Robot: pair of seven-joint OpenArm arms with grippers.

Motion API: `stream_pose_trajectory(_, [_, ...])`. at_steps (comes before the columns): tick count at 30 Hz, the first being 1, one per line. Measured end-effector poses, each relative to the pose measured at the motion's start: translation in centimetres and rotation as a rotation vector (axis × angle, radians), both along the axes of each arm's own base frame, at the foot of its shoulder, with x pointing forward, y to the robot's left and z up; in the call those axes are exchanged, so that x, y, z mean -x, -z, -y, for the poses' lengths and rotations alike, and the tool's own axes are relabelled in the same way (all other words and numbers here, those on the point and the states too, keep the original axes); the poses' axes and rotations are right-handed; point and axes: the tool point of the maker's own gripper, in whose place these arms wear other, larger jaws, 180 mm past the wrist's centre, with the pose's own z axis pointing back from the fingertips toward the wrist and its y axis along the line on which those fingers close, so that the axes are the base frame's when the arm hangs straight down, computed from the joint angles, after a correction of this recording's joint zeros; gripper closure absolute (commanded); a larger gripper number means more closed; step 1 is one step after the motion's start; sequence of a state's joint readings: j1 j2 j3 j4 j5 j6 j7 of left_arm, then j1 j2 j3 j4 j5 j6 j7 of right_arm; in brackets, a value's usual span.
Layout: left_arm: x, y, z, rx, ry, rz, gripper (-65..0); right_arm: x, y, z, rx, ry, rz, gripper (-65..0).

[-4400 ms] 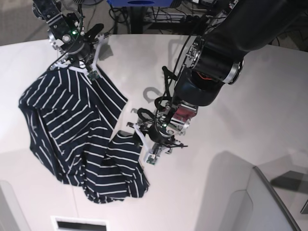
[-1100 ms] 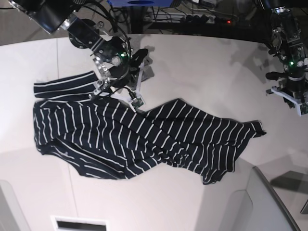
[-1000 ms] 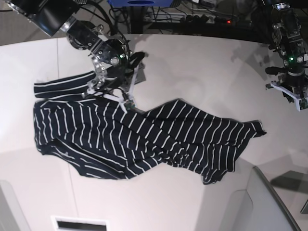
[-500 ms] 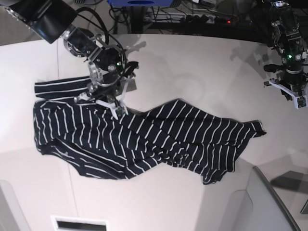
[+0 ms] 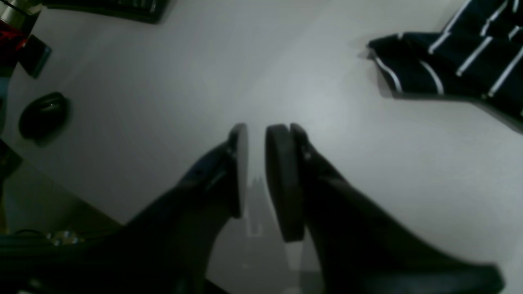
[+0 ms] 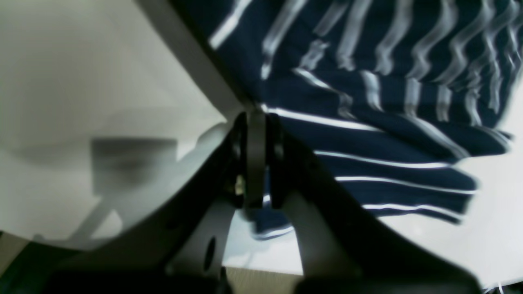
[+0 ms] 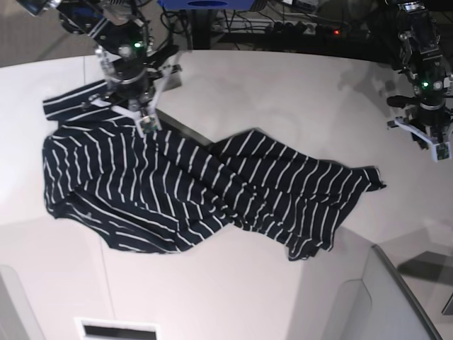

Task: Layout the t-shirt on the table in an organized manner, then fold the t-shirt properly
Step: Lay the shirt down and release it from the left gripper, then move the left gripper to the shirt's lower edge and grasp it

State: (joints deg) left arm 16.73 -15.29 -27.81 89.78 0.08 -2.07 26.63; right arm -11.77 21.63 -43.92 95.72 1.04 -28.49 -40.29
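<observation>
The dark navy t-shirt (image 7: 177, 191) with thin white stripes lies spread in a rumpled band across the white table (image 7: 283, 99), one sleeve at the far left. My right gripper (image 7: 145, 120) is shut on the t-shirt's far edge; in the right wrist view the fingertips (image 6: 255, 122) pinch the striped cloth (image 6: 388, 122). My left gripper (image 7: 432, 145) hovers over bare table at the far right, apart from the cloth. In the left wrist view its pads (image 5: 282, 163) stand a narrow gap apart with nothing between them, and the t-shirt's corner (image 5: 461, 65) lies beyond them at the upper right.
A small dark rounded piece (image 5: 43, 116) sits on the table near its edge. Cables and a blue stand (image 7: 205, 3) lie behind the table. A pale grey panel (image 7: 382, 297) rises at the lower right, and a white slot (image 7: 117, 329) sits at the bottom edge.
My right gripper shut on the t-shirt's far edge and pulled it up and to the left; the whole cloth slid left. The left gripper's pads drew closer together and the arm rose and moved to the far right.
</observation>
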Motion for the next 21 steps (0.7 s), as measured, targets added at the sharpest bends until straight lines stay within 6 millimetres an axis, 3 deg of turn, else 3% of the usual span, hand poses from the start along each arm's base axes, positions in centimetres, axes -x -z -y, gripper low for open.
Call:
stream_pose_trajectory(2, [-0.8,0.8,2.1,0.031,0.093,-0.025,-32.1,-0.2,-0.8,1.5,0.013,0.017,0.018,0.0])
stream_pose_trajectory(5, [-1.6,1.6,4.3,0.058,0.161,-0.047,-50.2,-0.5,-0.9,1.9,0.015,-0.015,0.01,0.0])
stream_pose_trajectory(6, [-2.1,1.7,5.1,0.067,0.177,-0.051,-52.3,-0.5,-0.8,2.0,0.013,-0.011,0.005,0.0])
stream_pose_trajectory(9, [-5.5,0.6,6.9,0.082,0.219,0.008,-50.4,-0.1,0.0,2.1,0.019,-0.032,-0.028,0.0])
stream_pose_trajectory(13, [-9.0,1.4,10.4,0.191,0.209,-0.05,-47.9,0.0,0.2,2.3,0.025,-0.036,-0.035,0.0])
stream_pose_trajectory(15, [-11.2,0.8,11.3,0.194,0.222,-0.033,-48.1,0.0,0.2,2.1,0.021,-0.038,-0.035,0.0])
stream_pose_trajectory(19, [-15.1,-0.7,11.7,0.095,0.341,-0.068,-48.9,0.0,0.2,2.2,0.024,-0.038,-0.035,0.0])
stream_pose_trajectory(21, [-15.9,-1.3,11.0,0.061,0.344,-0.142,-48.5,-0.1,0.2,2.2,0.022,-0.036,-0.034,0.0])
